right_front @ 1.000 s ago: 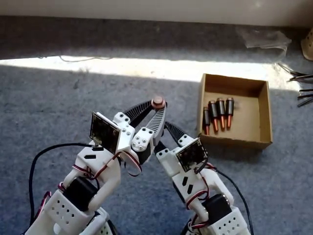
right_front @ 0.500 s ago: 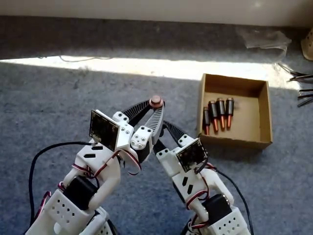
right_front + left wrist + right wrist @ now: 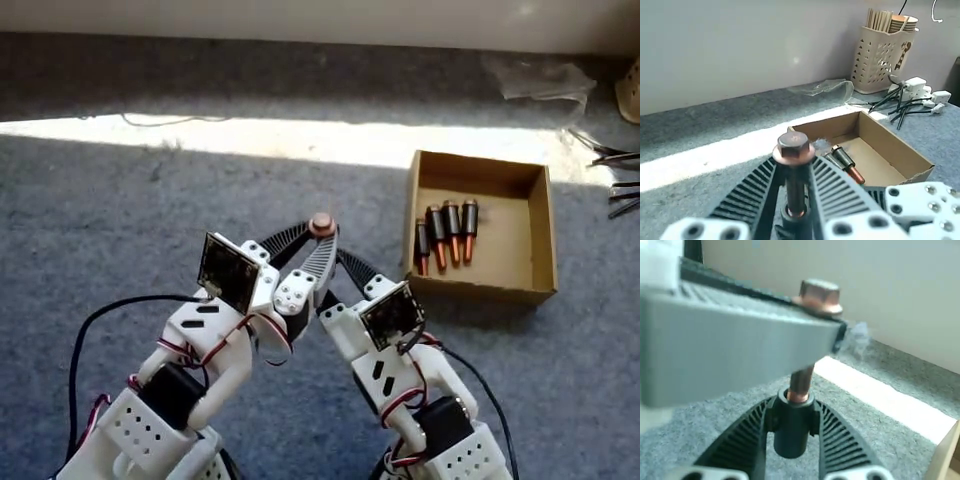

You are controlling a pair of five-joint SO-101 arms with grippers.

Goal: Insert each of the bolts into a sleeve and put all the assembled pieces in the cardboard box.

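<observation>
We clamp the bolt (image 3: 794, 146) upright in our left gripper (image 3: 796, 182), its tip in the mouth of the sleeve (image 3: 790, 436), which our right gripper (image 3: 791, 415) grips directly below.

bolt (image 3: 793, 146) upright in black sleeve (image 3: 790, 426), four pieces (image 3: 445, 234) in cardboard box (image 3: 480, 161)

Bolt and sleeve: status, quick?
Left gripper shut on bolt, right gripper shut on sleeve. Bolt shank partly in sleeve, head well above. Four assembled pieces in cardboard box. Nothing blocking.
</observation>
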